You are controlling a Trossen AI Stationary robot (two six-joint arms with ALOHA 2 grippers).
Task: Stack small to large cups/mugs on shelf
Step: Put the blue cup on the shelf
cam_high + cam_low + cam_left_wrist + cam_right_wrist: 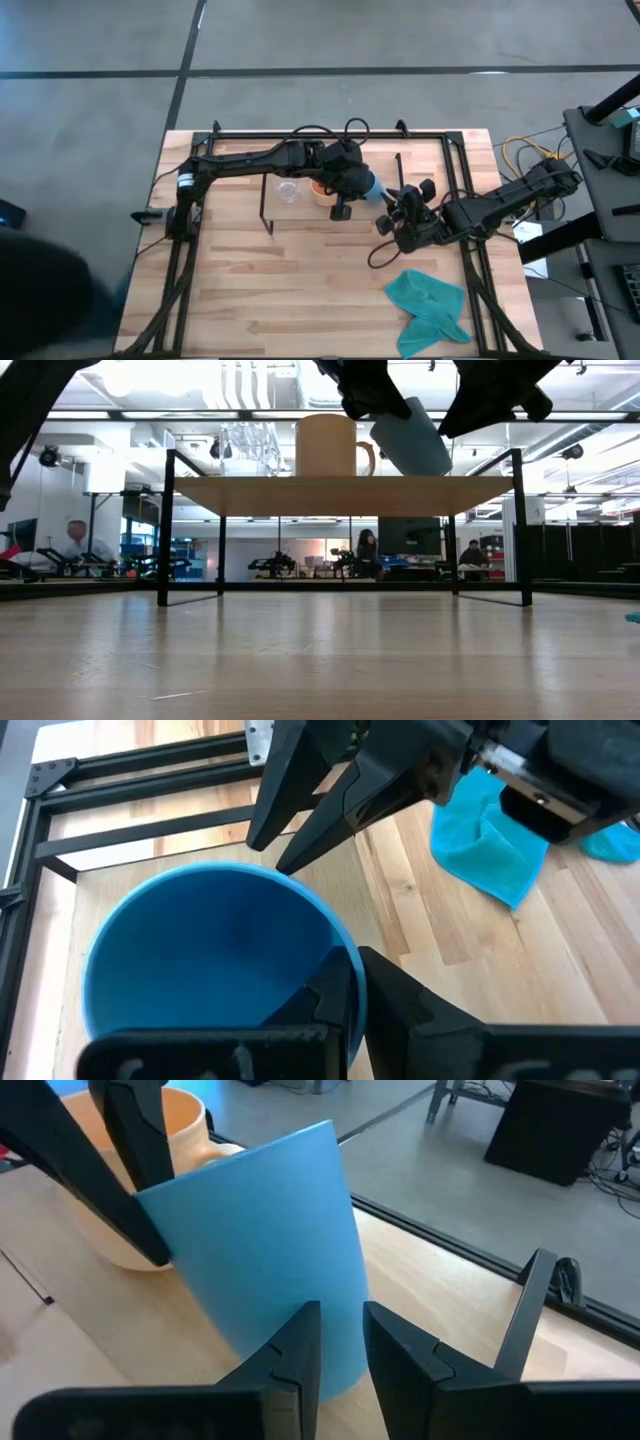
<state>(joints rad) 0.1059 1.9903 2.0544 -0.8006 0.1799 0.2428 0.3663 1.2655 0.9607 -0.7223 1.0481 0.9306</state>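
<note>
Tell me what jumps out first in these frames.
The blue cup, tilted in the air above the shelf, with the left gripper pinching its rim and the right gripper at its side. Right beside it the orange mug stands upright on the shelf. A teal cloth lies crumpled on the table, off to the right.

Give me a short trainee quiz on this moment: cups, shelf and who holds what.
1. True or false: the orange mug stands upright on the shelf.
2. Where does the left gripper grip the blue cup? A) on its rim wall, one finger inside. B) by a handle. C) from underneath.
3. Fill in: in the low view the blue cup hangs ____ (upright or tilted).

Key: 1 true; 2 A; 3 tilted.
</note>
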